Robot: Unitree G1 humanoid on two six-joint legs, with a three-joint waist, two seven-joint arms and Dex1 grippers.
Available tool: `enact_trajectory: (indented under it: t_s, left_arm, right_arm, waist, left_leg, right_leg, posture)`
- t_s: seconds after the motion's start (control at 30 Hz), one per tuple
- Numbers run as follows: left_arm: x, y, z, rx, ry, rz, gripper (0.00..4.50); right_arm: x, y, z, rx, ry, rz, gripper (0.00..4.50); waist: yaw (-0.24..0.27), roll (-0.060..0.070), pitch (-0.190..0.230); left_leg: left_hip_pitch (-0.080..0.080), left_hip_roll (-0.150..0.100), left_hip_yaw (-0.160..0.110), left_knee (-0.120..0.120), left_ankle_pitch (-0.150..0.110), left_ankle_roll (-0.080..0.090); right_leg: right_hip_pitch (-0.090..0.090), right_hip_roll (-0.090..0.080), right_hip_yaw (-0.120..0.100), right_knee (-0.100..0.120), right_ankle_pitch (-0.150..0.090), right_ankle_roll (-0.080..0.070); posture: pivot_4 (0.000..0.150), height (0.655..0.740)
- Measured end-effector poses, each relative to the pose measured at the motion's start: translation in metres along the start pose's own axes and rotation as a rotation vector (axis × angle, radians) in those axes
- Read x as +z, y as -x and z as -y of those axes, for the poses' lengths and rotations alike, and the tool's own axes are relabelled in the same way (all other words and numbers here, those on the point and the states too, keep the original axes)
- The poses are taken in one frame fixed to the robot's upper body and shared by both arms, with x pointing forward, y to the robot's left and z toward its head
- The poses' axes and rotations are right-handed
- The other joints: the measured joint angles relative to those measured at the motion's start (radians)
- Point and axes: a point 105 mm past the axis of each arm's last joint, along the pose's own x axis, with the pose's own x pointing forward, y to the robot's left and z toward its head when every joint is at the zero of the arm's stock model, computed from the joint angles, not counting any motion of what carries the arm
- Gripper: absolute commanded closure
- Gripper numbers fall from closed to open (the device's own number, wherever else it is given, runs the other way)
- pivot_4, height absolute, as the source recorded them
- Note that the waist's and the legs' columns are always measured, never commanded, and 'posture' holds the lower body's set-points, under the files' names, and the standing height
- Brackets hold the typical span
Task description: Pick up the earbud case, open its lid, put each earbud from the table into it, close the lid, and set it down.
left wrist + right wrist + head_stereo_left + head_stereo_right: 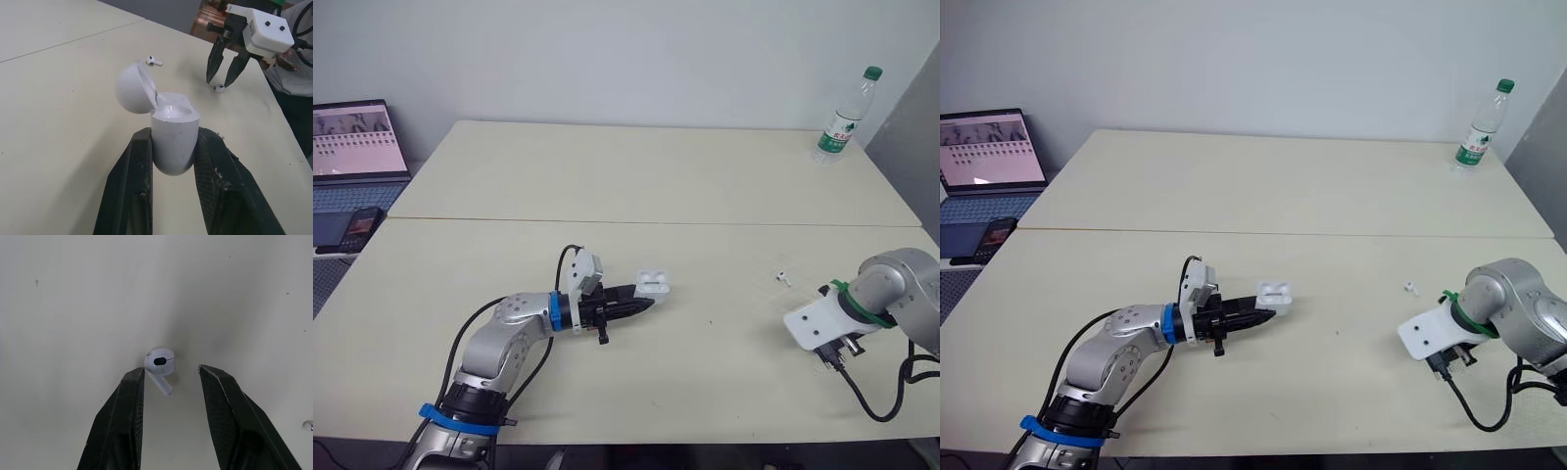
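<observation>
My left gripper point(644, 299) is shut on the white earbud case point(172, 147), holding it just above the table with its lid point(133, 90) swung open and the inside showing. One white earbud point(160, 363) lies on the table between the spread fingers of my right gripper point(168, 374), which is open and points down at it without touching it. The left wrist view also shows my right gripper point(218, 83) straddling that earbud point(219, 88). A second earbud point(782, 278) lies on the table between the two arms, nearer my right one.
A plastic water bottle with a green cap point(843, 116) stands at the table's far right corner. An open laptop point(352, 147) and a phone point(360, 225) lie off the left edge. The cream table point(636, 186) has a seam running across its middle.
</observation>
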Motion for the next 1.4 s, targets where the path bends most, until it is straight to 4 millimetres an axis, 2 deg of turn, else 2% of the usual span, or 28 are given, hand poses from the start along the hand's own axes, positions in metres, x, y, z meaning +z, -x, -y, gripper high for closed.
enact_trajectory:
  t_s: [0.67, 1.4]
  left_arm:
    - [0.018, -0.007, 0.008, -0.003, 0.007, 0.005, 3.71]
    - [0.015, -0.005, 0.008, -0.011, 0.003, 0.003, 3.71]
  right_arm:
    - [0.005, -0.005, -0.003, 0.028, 0.041, -0.015, 2.72]
    - [0.005, -0.008, -0.008, 0.071, -0.006, -0.034, 2.72]
  waist:
    - [0.000, 0.000, 0.000]
    - [-0.001, 0.000, 0.000]
  left_leg:
    - [0.000, 0.000, 0.000, 0.000, 0.000, 0.000]
    - [0.000, 0.000, 0.000, 0.000, 0.000, 0.000]
  right_leg:
    - [0.000, 0.000, 0.000, 0.000, 0.000, 0.000]
    - [0.000, 0.000, 0.000, 0.000, 0.000, 0.000]
  posture:
    - [0.150, 0.7362]
    - [0.150, 0.7362]
